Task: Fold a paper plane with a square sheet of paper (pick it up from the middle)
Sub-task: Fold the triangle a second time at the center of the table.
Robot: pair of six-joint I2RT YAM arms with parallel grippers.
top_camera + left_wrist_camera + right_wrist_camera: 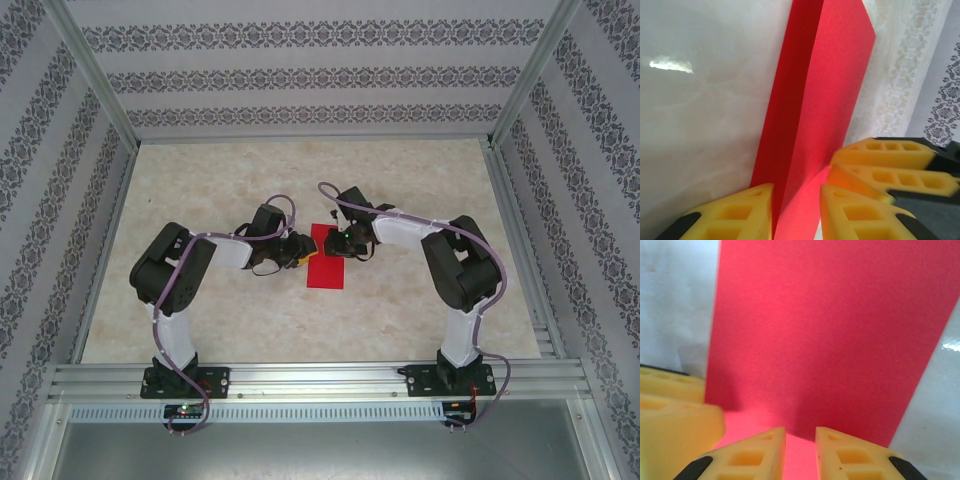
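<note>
The square sheet of paper [325,270] lay on the bench [400,310], one half raised along a first crease; left pincer [796,192] and right pincer [800,432] straddled it narrowly, whether gripping I could not tell; nose and wing folds seemingly lay ahead.

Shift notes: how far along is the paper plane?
Done: the square sheet of paper looks folded into a narrow rectangle. In hand: the left gripper and right gripper meet at it, one layer lifted. Left: nose and wing folds; no dart shape yet.
</note>
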